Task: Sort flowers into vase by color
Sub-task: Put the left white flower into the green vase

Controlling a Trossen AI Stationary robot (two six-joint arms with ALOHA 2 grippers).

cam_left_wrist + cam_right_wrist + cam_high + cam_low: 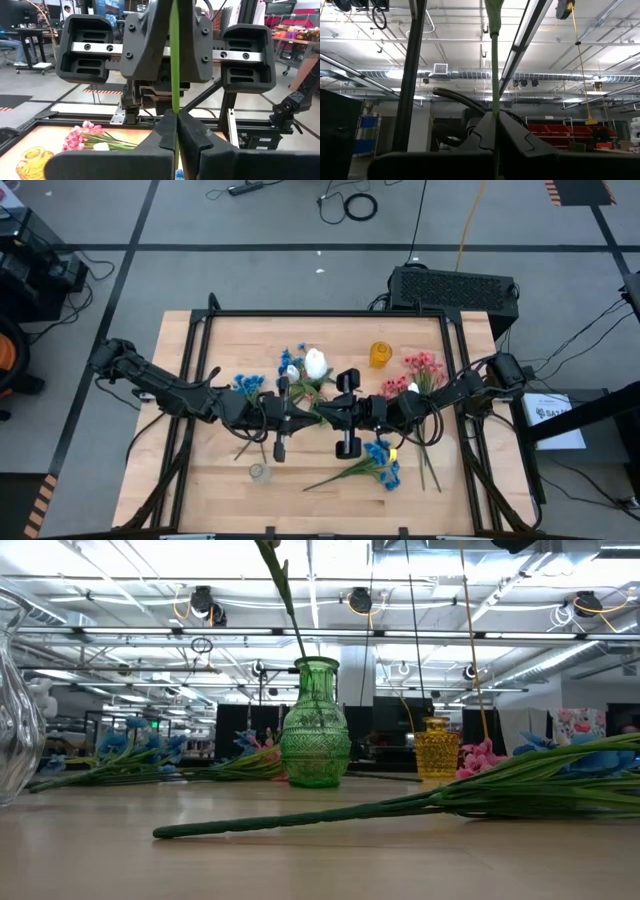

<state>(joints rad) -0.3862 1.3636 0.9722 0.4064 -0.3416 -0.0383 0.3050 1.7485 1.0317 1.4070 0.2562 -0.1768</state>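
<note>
The high view looks straight down; the low view looks level across the table (200, 480); both show the green vase (315, 725).

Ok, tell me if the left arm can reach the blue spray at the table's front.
Probably not now: the left gripper is shut on a green stem, and the right gripper sits between it and the blue spray.

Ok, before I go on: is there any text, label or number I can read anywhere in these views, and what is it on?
White box right of the table, high view: dark print, too small to read.
Orange-and-black hazard stripes on the floor, high view: a marking, no words.
Coloured poster at the far right, low view: too blurred to read.
Vases, flowers, both grippers: no legible text.
</note>
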